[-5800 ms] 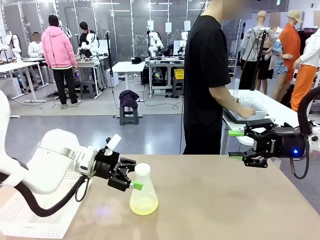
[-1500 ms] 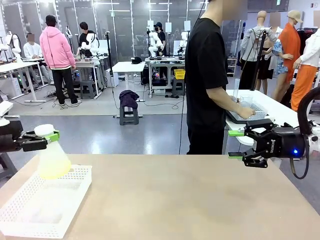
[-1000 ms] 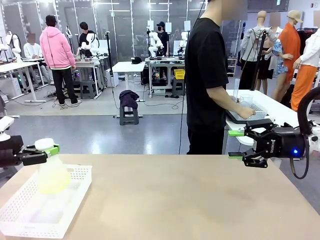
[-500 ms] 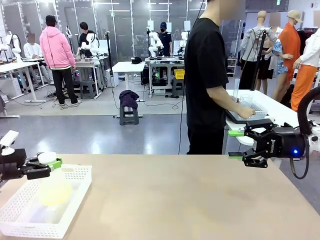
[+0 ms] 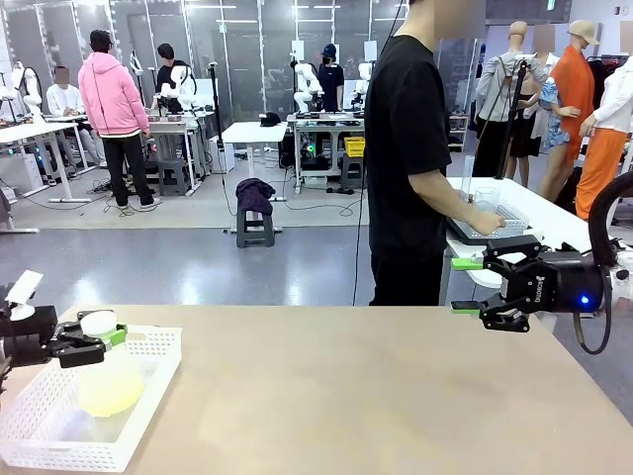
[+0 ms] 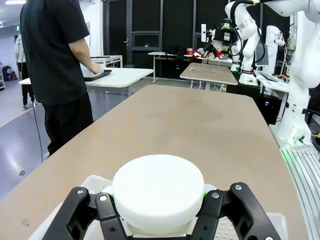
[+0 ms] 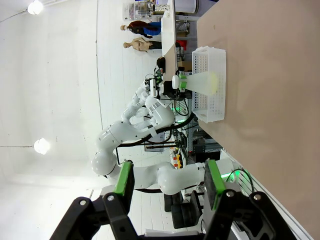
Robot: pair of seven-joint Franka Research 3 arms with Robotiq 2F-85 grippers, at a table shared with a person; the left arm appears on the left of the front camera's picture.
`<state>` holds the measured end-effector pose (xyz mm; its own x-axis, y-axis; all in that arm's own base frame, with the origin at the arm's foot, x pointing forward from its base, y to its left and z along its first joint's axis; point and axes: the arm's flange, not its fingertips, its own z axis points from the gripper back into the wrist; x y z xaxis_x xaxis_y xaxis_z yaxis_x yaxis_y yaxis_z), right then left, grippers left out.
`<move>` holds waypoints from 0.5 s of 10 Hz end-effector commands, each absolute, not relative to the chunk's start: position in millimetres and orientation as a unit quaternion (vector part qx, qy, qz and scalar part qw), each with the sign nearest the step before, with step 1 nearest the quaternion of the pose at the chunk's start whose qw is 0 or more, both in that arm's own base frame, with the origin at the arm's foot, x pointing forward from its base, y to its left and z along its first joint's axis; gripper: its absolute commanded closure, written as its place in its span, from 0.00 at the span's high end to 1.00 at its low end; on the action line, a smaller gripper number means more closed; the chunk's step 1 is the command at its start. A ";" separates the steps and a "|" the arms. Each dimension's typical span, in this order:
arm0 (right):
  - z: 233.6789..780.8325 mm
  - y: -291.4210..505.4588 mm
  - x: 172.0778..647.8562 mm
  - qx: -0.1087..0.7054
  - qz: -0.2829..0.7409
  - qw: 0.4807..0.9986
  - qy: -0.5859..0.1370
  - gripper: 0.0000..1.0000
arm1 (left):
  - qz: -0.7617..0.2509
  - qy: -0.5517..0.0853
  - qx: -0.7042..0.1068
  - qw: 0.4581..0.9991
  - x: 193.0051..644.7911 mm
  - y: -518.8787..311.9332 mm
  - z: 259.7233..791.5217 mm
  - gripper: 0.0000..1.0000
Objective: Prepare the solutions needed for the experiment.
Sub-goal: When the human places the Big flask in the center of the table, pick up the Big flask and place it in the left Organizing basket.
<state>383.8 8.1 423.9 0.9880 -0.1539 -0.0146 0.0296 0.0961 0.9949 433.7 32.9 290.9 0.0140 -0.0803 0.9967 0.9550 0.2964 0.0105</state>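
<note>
Front view: my left pincer (image 5: 99, 336) is clamped on the neck of a cone-shaped flask (image 5: 111, 381), just under its white round cap (image 5: 98, 323). The flask hangs upright inside the white perforated basket (image 5: 148, 396) that sits at the left end of the bench (image 5: 396, 396). The pale yellow solution (image 5: 111, 391) fills the wide lower part of the flask and tints it yellow; I cannot tell whether the flask's bottom touches the basket floor. My left wrist view looks down on the cap (image 6: 158, 192), with my black fingers (image 6: 220, 210) closed against the neck on both sides and the basket's rim (image 6: 92, 182) just below.

My right pincer (image 5: 465, 285) hovers above the bench's right end, well apart from the basket, its green pads spread wide with nothing between them. From my right wrist view the open fingers (image 7: 123, 182) frame the far-off basket (image 7: 210, 85) and the yellow flask (image 7: 202, 81) in it.

A person in a black shirt (image 5: 407, 148) stands beyond the bench, far from the basket, hands on a tray (image 5: 490, 223) on another table.
</note>
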 end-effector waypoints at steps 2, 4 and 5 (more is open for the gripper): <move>424.5 8.0 383.0 0.672 -0.061 0.737 -0.047 0.72 | -0.438 -0.573 -0.392 0.572 436.4 30.3 283.8 0.00; 424.5 8.0 383.0 0.672 -0.061 0.737 -0.047 0.72 | -0.438 -0.570 -0.393 0.573 435.1 29.5 279.6 0.00; 424.5 8.0 383.0 0.672 -0.061 0.737 -0.047 0.72 | -0.437 -0.570 -0.393 0.574 434.5 29.9 277.3 0.00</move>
<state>383.8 8.1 423.9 0.9880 -0.1539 -0.0146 0.0296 0.0961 0.9949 433.0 32.4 277.6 0.0038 -0.0778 0.9970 0.9537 0.3000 0.0198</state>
